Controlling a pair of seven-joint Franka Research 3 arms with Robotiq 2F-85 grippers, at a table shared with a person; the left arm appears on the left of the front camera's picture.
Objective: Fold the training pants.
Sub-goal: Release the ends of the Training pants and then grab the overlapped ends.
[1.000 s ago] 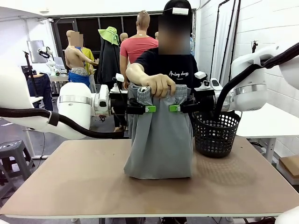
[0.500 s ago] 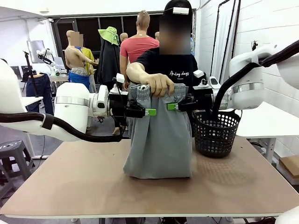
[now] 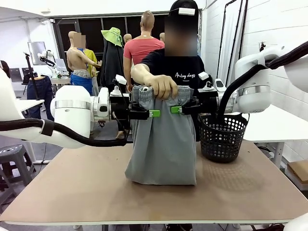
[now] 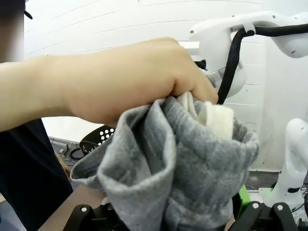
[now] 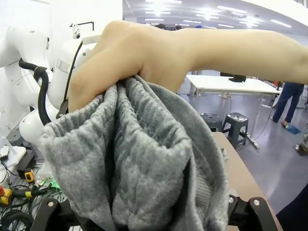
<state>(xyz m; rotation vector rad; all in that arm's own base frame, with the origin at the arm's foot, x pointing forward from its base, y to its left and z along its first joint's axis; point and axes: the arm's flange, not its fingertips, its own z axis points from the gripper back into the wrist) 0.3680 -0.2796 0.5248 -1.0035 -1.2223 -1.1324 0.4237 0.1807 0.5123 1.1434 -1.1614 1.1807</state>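
Right gripper (image 3: 176,109) edged inward, training pants (image 3: 163,149) hem touching table (image 3: 72,192)

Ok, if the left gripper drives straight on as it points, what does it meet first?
Most likely the training pants just below the person's hand; the cloth seems already between its open fingers.

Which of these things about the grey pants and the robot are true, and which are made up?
1. A person's hand holds the training pants up by the bunched waistband. True.
2. The pants lie folded flat on the table. False: they hang upright, with only their bottom end resting on the table.
3. Both arms' jaws stand open, one at each side of the pants just under the waistband. True.
4. The black basket stands at the robot's left of the pants. False: it stands on the table at the robot's right of them.
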